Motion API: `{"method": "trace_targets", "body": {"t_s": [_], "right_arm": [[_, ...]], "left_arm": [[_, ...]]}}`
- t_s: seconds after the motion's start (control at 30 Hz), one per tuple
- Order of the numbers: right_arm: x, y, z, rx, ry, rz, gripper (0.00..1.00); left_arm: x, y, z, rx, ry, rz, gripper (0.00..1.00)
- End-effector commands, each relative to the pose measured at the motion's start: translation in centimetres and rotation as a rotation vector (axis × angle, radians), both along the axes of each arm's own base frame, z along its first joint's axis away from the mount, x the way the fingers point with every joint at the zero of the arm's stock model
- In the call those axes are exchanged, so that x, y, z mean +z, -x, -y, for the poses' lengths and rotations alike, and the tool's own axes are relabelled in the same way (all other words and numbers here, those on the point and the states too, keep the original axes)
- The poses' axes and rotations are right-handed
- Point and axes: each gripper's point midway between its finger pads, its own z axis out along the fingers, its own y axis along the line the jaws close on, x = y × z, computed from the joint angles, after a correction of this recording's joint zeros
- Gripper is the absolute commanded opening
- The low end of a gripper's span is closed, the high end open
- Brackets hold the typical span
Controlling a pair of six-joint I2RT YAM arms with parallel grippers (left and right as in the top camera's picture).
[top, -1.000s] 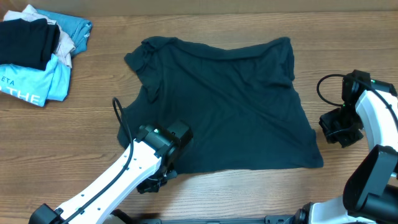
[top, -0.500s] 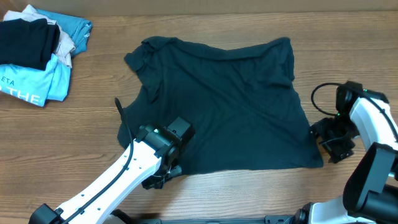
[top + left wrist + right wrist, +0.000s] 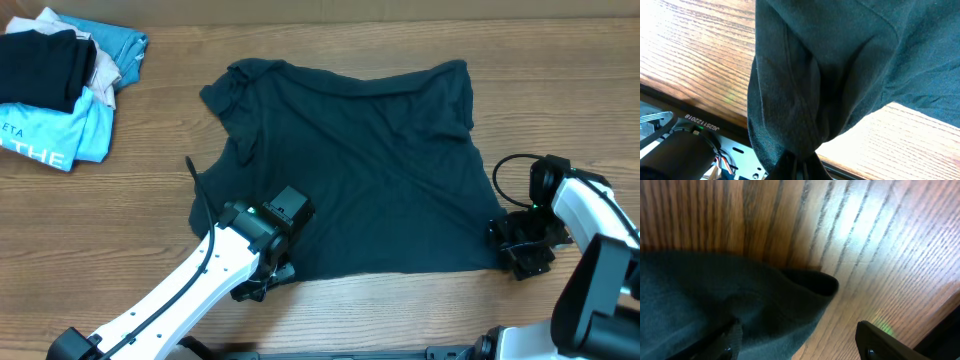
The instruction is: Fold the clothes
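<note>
Limp dark navy-teal fabric garment is spread on wooden table. Near-left corner is pinched by left gripper. Right gripper is spread astride near-right corner. Deep closure on hem is advised before an even lift.

We record: wooden table, grain running diagonally, with one bright patch of glare at upper right. Dark teal garment, filling the lower left; its corner curls up off the wood and shows a shadowed fold. Right gripper, jaws spread wide, the cloth corner between them. One dark finger over bare wood, the other blurred against the cloth.
</note>
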Motion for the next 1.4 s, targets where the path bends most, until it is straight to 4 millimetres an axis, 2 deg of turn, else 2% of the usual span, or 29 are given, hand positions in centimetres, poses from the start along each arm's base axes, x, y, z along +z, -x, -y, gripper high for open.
{"method": "trace_targets", "body": {"t_s": [0.0,0.1,0.17,0.23,0.27,0.4,0.43,0.57,0.77,0.87,0.93,1.0,1.07,1.17,1.37], "right_arm": [[1.0,-0.1,0.9,-0.039,0.049,0.053,0.78],[0.2,0.3,0.7,-0.040,0.050,0.055,0.79],[-1.2,0.7,0.4,-0.042,0.044,0.070,0.77],[-1.8,0.7,0.3,-0.043,0.042,0.083,0.70],[-2.0,0.6,0.1,-0.047,0.030,0.092,0.61],[-2.0,0.4,-0.1,-0.049,0.022,0.102,0.06],[-2.0,0.5,0.0,-0.052,0.027,0.097,0.04],[-0.6,1.2,1.1,-0.089,0.098,0.031,0.04],[2.4,1.2,2.0,-0.083,0.132,-0.025,0.04],[3.8,0.2,2.7,-0.081,0.158,-0.007,0.04],[4.9,-0.5,3.2,-0.095,0.180,0.007,0.04],[7.0,-2.0,3.9,-0.097,0.202,0.045,0.04],[7.9,-2.9,4.2,-0.094,0.211,0.074,0.04],[8.2,-3.7,4.5,-0.099,0.219,0.108,0.04],[8.0,-7.0,4.2,-0.117,0.174,0.245,0.04]], "left_arm": [[0.6,-0.2,0.5,-0.030,0.028,0.018,0.04],[0.6,-0.4,0.6,-0.031,0.033,0.023,0.04],[0.6,-0.3,0.6,-0.032,0.032,0.022,0.04],[0.6,-0.2,0.8,-0.042,0.043,0.014,0.04],[0.5,-0.2,0.9,-0.043,0.049,0.011,0.04],[0.5,-0.2,0.9,-0.043,0.049,0.015,0.04],[0.6,-0.3,0.8,-0.043,0.047,0.015,0.04],[1.2,0.5,0.4,-0.042,0.027,-0.017,0.04],[5.1,0.2,0.1,-0.046,0.007,-0.009,0.04],[7.3,-0.3,-1.1,-0.054,-0.052,0.029,0.04],[7.7,-0.7,-1.0,-0.056,-0.052,0.049,0.04],[7.9,-0.7,-1.0,-0.056,-0.047,0.051,0.04],[8.0,-0.6,-1.0,-0.056,-0.047,0.047,0.04],[7.9,-1.0,-0.8,-0.056,-0.043,0.064,0.04],[8.0,-5.0,-0.5,-0.045,-0.052,0.238,0.04]]}}
